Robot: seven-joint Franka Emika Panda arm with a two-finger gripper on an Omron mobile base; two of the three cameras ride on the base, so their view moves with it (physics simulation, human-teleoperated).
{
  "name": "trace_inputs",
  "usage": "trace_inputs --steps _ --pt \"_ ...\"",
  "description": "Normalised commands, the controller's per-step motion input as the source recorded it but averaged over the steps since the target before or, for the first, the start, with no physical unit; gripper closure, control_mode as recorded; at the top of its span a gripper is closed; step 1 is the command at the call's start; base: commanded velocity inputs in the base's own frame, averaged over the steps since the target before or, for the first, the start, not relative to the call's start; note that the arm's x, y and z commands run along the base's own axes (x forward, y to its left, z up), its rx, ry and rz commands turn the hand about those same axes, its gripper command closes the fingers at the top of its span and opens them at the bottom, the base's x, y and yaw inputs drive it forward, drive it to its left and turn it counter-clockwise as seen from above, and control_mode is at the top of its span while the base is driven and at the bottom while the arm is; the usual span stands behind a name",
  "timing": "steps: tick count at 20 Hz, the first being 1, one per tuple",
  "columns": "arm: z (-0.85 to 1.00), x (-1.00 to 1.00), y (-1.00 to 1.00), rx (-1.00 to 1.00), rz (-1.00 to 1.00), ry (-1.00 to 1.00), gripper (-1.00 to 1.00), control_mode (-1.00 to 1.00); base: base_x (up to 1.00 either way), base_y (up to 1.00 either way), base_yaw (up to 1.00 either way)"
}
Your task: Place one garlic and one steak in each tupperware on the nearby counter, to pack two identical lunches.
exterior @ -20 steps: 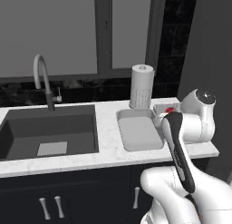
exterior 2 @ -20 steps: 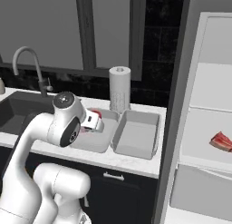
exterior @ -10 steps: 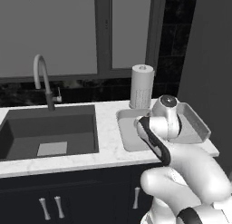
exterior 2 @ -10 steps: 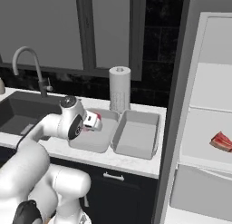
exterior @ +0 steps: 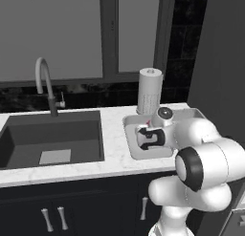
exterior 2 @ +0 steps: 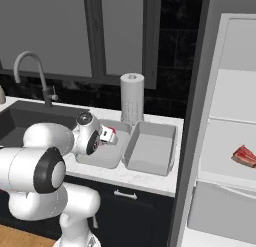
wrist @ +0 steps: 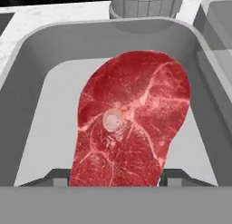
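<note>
steak (wrist: 131, 123) fills near tupperware (wrist: 36, 73), paper-towel roll (wrist: 147, 3) behind

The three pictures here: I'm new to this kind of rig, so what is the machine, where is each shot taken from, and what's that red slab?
The machine is a white robot arm on a drivable base in a rendered kitchen. Two cameras ride on the base behind the arm, to its left and right. The third sits on the hand and looks along the gripper.

On the marble-look counter stand a paper-towel roll and two grey tubs side by side, beside a dark sink. The gripper hangs over the tub nearer the sink; the other tub has nothing in it.

The red slab is a raw steak, between the fingertips over that tub. Whether it is gripped or just let go is unclear. A second steak lies on a fridge shelf.
</note>
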Motion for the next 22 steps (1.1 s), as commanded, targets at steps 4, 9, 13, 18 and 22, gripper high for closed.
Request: trace_inputs --steps 4,9,13,18,22 --pt "0.28 0.09 0.02 0.0 -0.01 0.17 -1.0 -1.0 0.0 0.0 0.0" --pt "0.52 -0.5 0.03 0.0 0.0 0.06 -1.0 -1.0 0.0 0.0 0.0" --pt "0.31 -1.0 0.0 0.0 0.0 0.0 -1.0 -1.0 0.0 0.0 0.0" --pt "0.0 -0.4 0.0 0.0 0.0 0.0 -1.0 1.0 -0.6 0.0 0.0" --pt "0.0 0.0 0.0 0.0 0.0 0.0 -1.0 1.0 -1.0 -0.05 0.0"
